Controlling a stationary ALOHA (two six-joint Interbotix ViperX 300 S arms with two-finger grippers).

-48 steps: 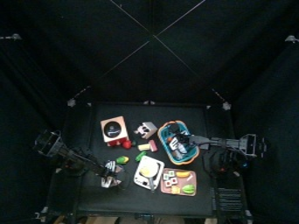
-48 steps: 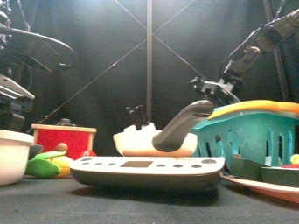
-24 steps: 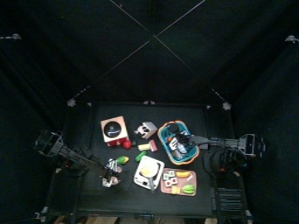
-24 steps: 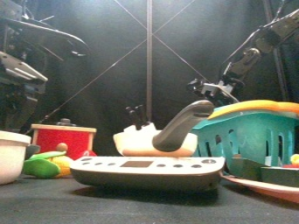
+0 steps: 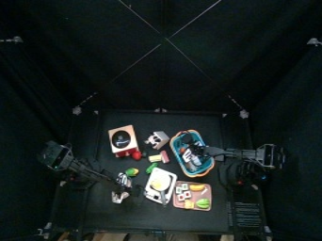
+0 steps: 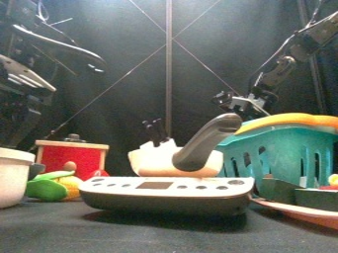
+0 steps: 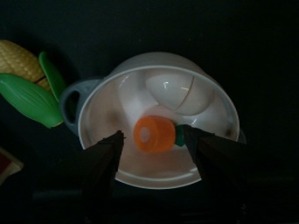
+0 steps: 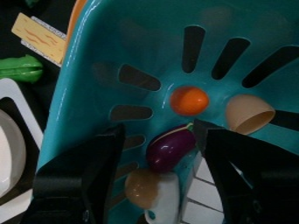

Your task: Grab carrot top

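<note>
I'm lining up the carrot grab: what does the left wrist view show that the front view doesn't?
Only the left wrist view: the carrot lying inside the white cup, with a whitish piece beside it, and the open left gripper straddling it above. Only the front view: the teal basket, the scale. Both: the cup's white wall, the corn and part of the red box.

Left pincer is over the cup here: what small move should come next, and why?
Probably straight down into the white cup. The left pincer is open above it, its fingers either side of the carrot lying inside, not yet touching; once level with it, closing should grab it.
</note>
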